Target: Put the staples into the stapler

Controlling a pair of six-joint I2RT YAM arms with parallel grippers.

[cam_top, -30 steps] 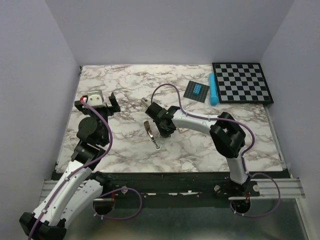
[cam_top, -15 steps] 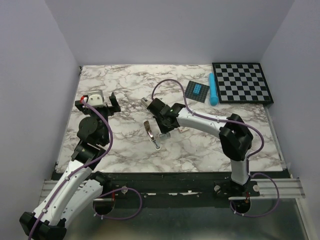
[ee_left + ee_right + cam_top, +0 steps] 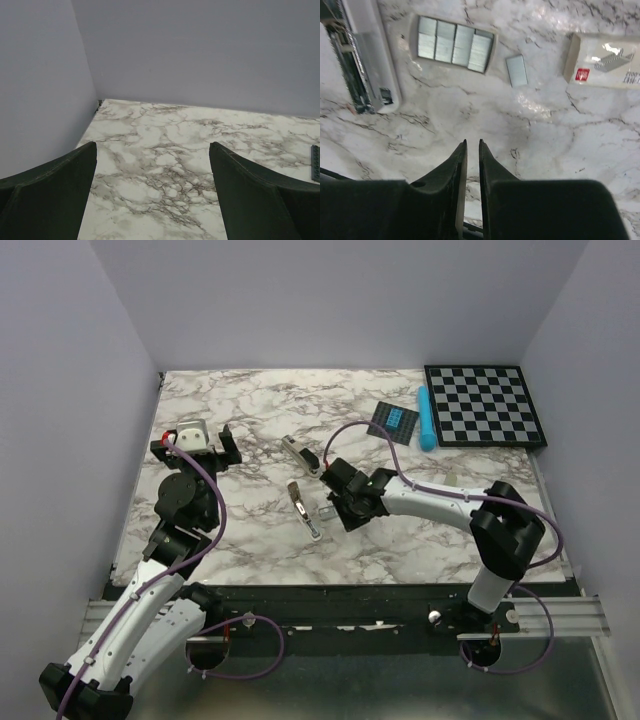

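The stapler lies open at mid-table, its silver channel upward; it also shows at the upper left of the right wrist view. An open tray of staple strips and one loose staple strip lie on the marble ahead of my right gripper. The white staple box lies to the right; in the top view it is hidden under my right gripper. My right gripper is shut and empty, just right of the stapler. My left gripper is open and empty at the left.
A checkered board lies at the back right, with a blue bar and a dark plate with blue studs beside it. Grey walls stand on three sides. The table's near edge runs along the arm bases.
My right gripper has drawn back to the right and toward the near edge, away from the stapler. This uncovered a long white and black object behind it. The left arm has not moved.
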